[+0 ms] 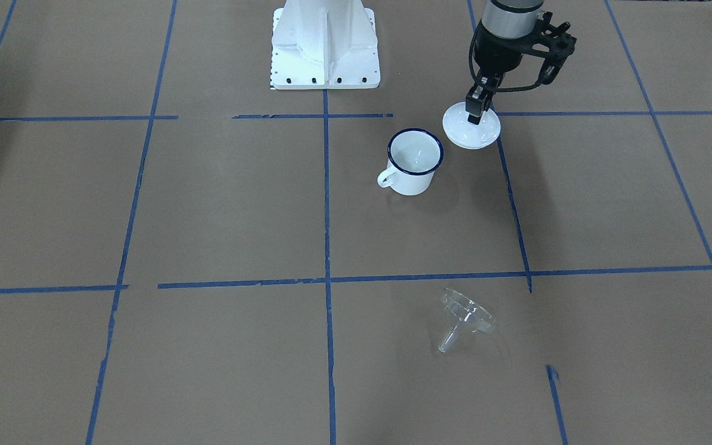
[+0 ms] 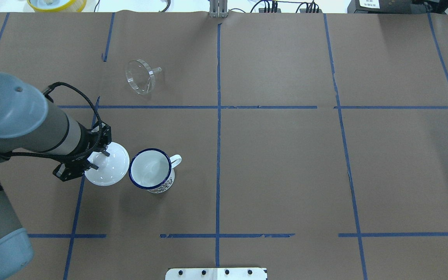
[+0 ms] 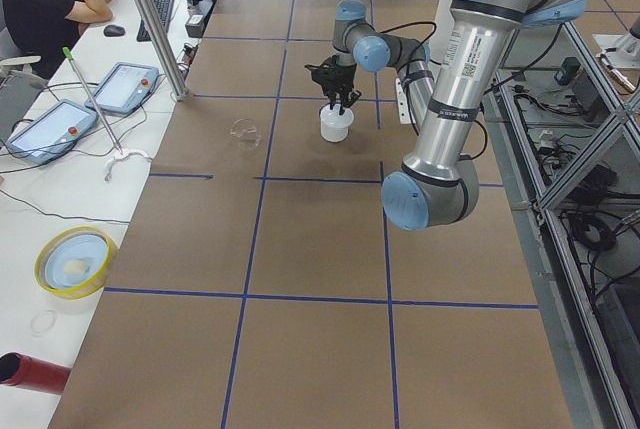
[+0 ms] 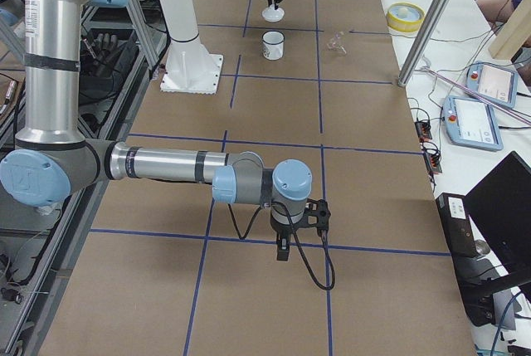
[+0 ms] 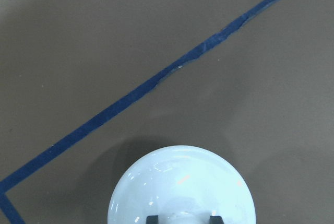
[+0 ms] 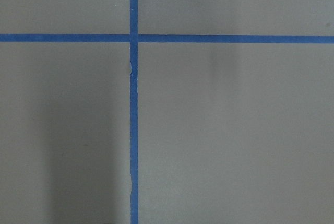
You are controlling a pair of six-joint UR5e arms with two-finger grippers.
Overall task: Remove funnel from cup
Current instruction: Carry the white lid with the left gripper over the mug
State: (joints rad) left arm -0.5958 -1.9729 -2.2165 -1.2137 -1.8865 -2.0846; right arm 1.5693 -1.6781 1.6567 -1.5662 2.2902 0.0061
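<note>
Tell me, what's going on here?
The funnel is out of the cup, lying on its side on the table, well away from it. The left gripper is on a white lid right beside the cup, apparently gripping it from above. The right gripper hangs far off, away from all of this.

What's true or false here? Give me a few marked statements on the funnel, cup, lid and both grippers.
1. The funnel sits in the cup. False: it lies on its side, well apart from the cup.
2. The cup stands upright. True.
3. The left gripper is at the knob of the lid. True.
4. The lid covers the cup. False: it is beside the cup.
5. The right gripper is next to the cup. False: it is far from it.
</note>
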